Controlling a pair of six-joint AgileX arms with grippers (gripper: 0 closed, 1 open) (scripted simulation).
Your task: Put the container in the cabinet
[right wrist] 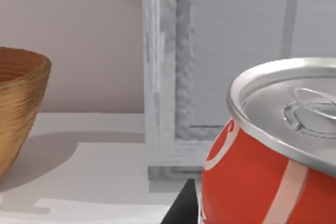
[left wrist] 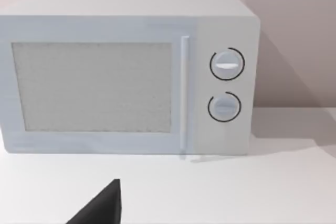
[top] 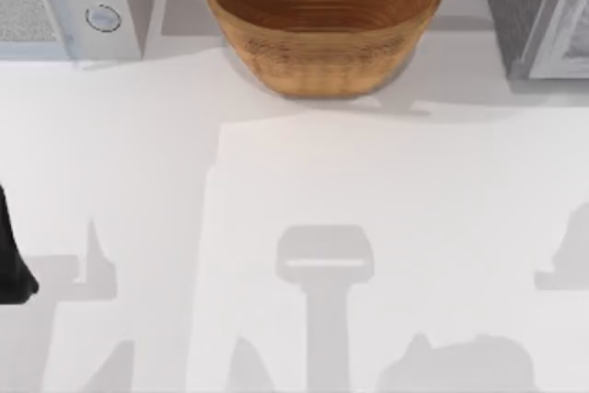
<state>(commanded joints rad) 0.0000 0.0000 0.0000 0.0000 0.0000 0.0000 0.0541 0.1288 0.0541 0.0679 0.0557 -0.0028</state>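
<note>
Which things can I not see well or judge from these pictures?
- Can: in the right wrist view the frame edge cuts its lower part; whether the right hand grips it cannot be told.
- Cabinet: cut by the top view's right edge; its inside is unseen.
- Microwave: cut by the top view's left edge.
- Left arm: just a dark part at the top view's left edge.
- Basket: partly cut in the right wrist view.

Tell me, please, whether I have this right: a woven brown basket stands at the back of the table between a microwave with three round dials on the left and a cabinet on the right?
Not quite: the microwave has two round dials, not three, as the left wrist view shows. The rest holds: in the top view the basket stands at the back of the table, between the microwave on the left and the cabinet on the right.
</note>
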